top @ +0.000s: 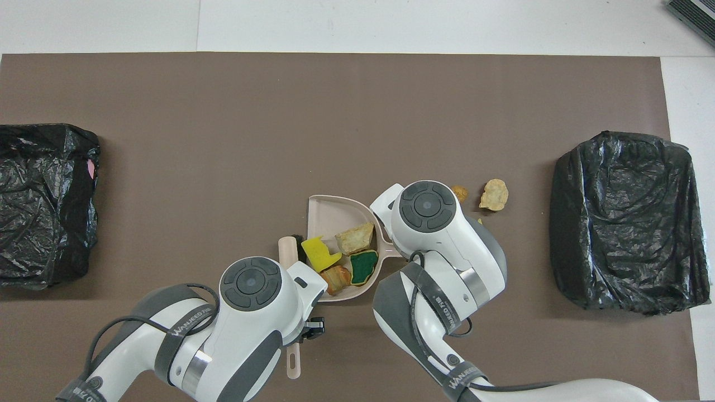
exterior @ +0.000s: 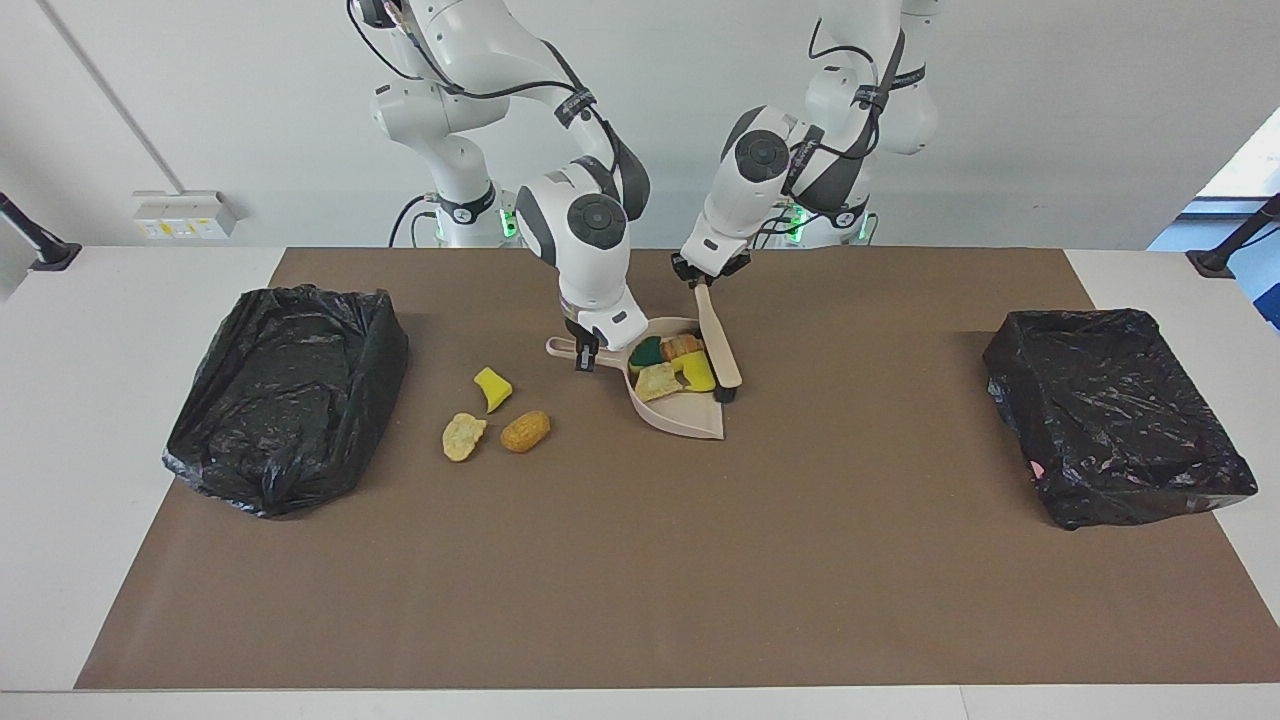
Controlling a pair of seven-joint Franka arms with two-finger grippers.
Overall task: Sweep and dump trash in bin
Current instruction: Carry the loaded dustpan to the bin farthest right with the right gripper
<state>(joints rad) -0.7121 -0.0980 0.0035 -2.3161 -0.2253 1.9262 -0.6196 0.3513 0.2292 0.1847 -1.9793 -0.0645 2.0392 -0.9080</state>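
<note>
The right gripper (exterior: 587, 357) is clamped on the handle of the beige dustpan (exterior: 690, 415), which lies flat on the brown mat (exterior: 640, 560) about midway along the table, close to the robots. The pan's open edge points toward the left arm's end of the table.

The left gripper (exterior: 706, 278) is closed on the handle of the brush (exterior: 718, 345). The brush slopes down from the gripper, and its dark bristle end rests at the open edge of the pan (seen from above, its pale back lies just beside that edge).

Four scraps of trash sit in the pan:
- a yellow sponge bit (top: 318, 252), just inside the open edge, next to the brush
- a pale crumbly chunk (top: 356, 238), in the middle
- a green sponge (top: 363, 264), toward the handle
- an orange-brown striped lump (top: 336, 277), partly covered by the left arm in the overhead view

Three scraps lie loose on the mat, on the handle side of the pan, toward the right arm's end of the table:
- a second yellow sponge bit (exterior: 492, 389), nearest the robots of the three
- a brown bread-like lump (exterior: 525, 431)
- a pale flat chunk (exterior: 463, 436), just beside the lump and apart from it

A bin lined with a black bag stands at each end of the mat: one at the right arm's end (exterior: 285, 395), one at the left arm's end (exterior: 1115, 410). Both stand well apart from the pan.
</note>
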